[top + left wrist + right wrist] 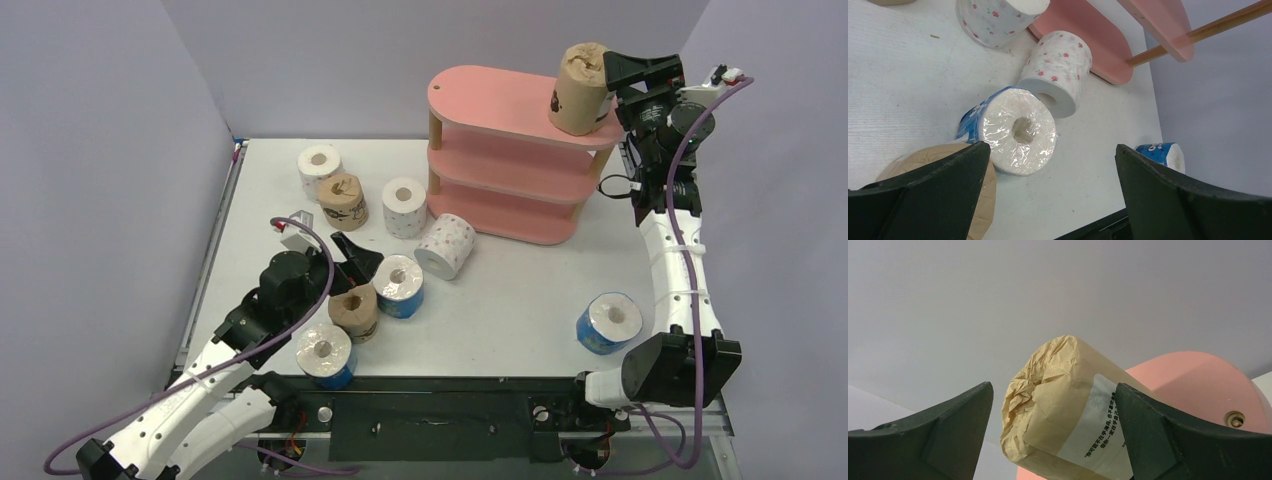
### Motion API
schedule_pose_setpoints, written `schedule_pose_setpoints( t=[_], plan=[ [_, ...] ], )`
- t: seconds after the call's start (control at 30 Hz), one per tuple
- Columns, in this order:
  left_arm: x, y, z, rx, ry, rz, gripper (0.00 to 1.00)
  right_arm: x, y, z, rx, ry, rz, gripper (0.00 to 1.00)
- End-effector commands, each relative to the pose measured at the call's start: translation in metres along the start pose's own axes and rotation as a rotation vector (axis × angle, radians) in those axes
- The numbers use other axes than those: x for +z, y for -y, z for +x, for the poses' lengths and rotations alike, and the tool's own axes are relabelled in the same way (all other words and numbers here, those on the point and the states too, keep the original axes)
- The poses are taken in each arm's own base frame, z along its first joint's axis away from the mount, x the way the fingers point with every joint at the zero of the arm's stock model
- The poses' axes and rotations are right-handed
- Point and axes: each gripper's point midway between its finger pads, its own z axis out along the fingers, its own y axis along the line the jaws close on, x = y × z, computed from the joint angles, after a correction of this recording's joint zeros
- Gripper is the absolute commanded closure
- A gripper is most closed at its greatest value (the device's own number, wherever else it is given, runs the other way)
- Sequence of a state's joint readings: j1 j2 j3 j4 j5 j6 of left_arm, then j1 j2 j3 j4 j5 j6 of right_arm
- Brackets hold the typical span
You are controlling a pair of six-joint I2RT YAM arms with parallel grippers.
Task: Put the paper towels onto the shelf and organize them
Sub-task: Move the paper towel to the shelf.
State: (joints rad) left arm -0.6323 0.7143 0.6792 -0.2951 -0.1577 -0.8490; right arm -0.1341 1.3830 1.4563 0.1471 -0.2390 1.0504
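The pink three-tier shelf (505, 165) stands at the back right of the table. One brown paper towel roll (581, 90) is on the right end of its top board. My right gripper (612, 80) is open beside that roll (1063, 405), with a clear gap on the left side; the top board (1198, 385) shows behind it. My left gripper (358, 258) hangs open over the near left table, nothing between its fingers. Just ahead of it are a blue roll (1015, 131) and a brown roll (987, 200).
Loose on the table are a white roll (320, 170), a brown one (343, 200), two white pink-dotted ones (404, 206) (446, 245), and blue ones at the near left (325, 354) and near right (609, 322). The two lower shelf tiers hold nothing.
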Motion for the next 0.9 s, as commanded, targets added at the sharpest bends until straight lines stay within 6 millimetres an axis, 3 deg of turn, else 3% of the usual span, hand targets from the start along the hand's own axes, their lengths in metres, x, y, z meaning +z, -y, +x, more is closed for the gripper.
schedule_pose_setpoints(
  t=[0.0,0.37,0.47,0.7,0.87],
  plan=[
    [-0.004,0.008,-0.012,0.007,0.041,0.026,0.04,0.003,-0.001,0.017,-0.016,-0.036,-0.007,0.13],
    [-0.007,0.006,-0.011,-0.001,0.046,0.026,0.04,0.007,-0.008,0.061,-0.039,-0.132,-0.019,0.12],
    [-0.006,0.006,-0.01,0.0,0.041,0.025,0.04,0.005,-0.008,0.062,-0.04,-0.135,-0.02,0.13],
    [-0.002,0.011,-0.013,0.0,0.045,0.031,0.04,-0.009,-0.01,0.011,-0.018,-0.028,-0.028,0.13],
    [0.003,0.014,-0.013,0.0,0.038,0.034,0.04,-0.002,-0.002,-0.004,0.018,0.001,-0.017,0.14]
  ],
)
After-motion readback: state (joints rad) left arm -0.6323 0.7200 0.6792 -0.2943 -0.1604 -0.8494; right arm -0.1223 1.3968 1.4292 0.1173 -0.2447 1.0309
